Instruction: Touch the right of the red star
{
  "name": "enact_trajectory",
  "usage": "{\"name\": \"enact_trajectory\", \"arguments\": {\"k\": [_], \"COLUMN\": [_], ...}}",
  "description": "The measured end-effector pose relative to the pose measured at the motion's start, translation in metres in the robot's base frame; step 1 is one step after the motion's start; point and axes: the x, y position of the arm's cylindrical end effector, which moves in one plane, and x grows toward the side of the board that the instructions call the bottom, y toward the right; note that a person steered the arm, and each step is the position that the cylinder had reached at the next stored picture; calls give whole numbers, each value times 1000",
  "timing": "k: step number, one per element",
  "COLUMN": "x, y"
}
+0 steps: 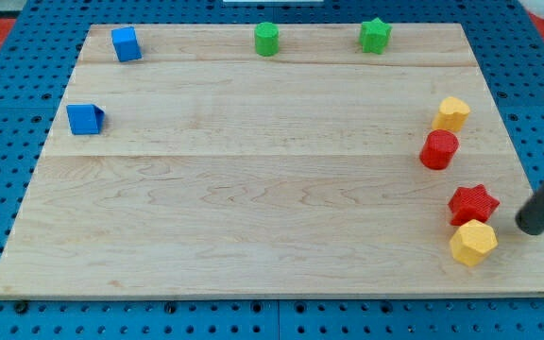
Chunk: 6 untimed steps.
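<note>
The red star lies near the board's right edge, low in the view. My tip is the lower end of a dark rod that comes in from the view's right. It sits just right of the star and slightly lower, with a small gap between them. A yellow hexagon block lies right below the star, close to touching it.
A red cylinder and a yellow block stand above the star. A green cylinder and a green star sit along the top edge. Two blue blocks lie at the upper left. The board's right edge runs close to the tip.
</note>
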Motion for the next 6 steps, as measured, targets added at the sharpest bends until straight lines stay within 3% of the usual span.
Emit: {"name": "enact_trajectory", "arguments": {"k": [1, 2, 4, 6], "x": [-15, -38, -99, -145], "y": [-11, 24, 35, -4]}}
